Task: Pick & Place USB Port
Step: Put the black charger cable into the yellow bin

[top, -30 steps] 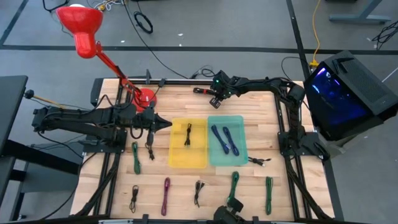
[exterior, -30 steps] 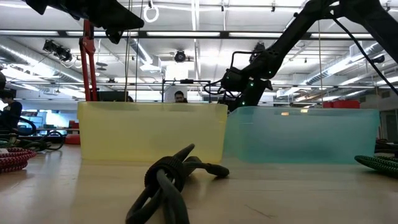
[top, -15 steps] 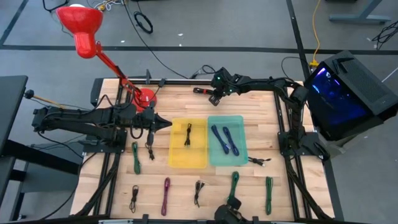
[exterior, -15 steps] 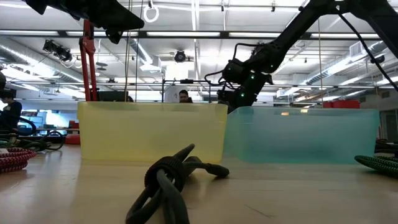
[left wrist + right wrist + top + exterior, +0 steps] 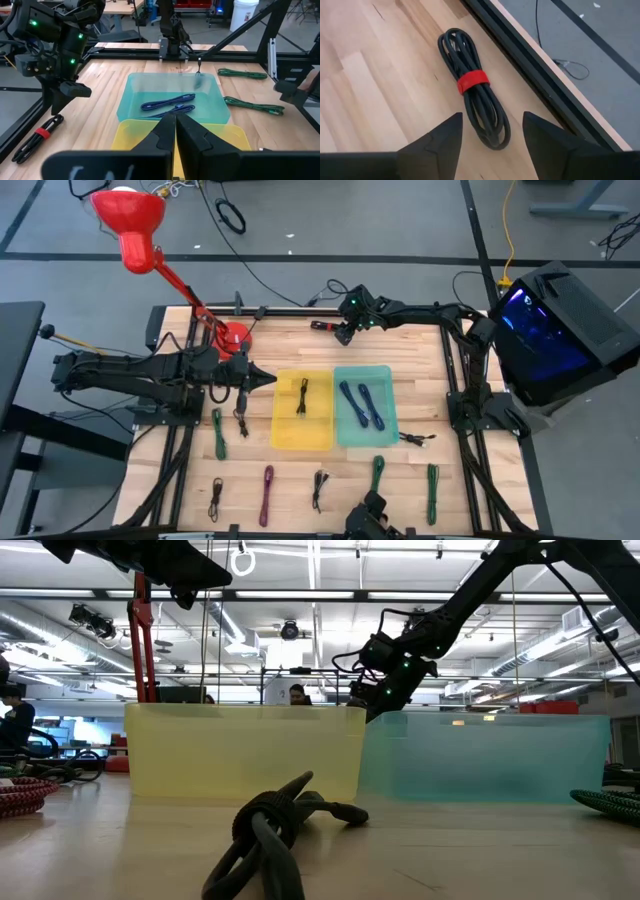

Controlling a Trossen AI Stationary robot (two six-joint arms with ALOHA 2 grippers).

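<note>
A black coiled cable with a red strap (image 5: pixel 472 107) lies flat on the wooden table by its far edge (image 5: pixel 322 325). My right gripper (image 5: pixel 492 137) hangs open just above the coil's near end, a finger on either side and touching nothing; the high view shows it at the far edge (image 5: pixel 345 330). My left gripper (image 5: pixel 175 131) is shut and empty at the left rim of the yellow bin (image 5: pixel 268 380). The yellow bin (image 5: pixel 285 435) holds a black cable. The teal bin (image 5: pixel 388 390) holds two blue cables (image 5: pixel 167 105).
Loose cables lie on the near half of the table: green (image 5: pixel 218 432), black (image 5: pixel 241 420), purple (image 5: pixel 267 493), green (image 5: pixel 432 480) and others. A red lamp's base (image 5: pixel 236 335) stands at the far left. A black frame rail (image 5: pixel 535 75) runs along the far edge.
My right gripper has moved a little toward the table's far edge, coming over the black cable with the red strap. The cable and the left arm have kept still.
</note>
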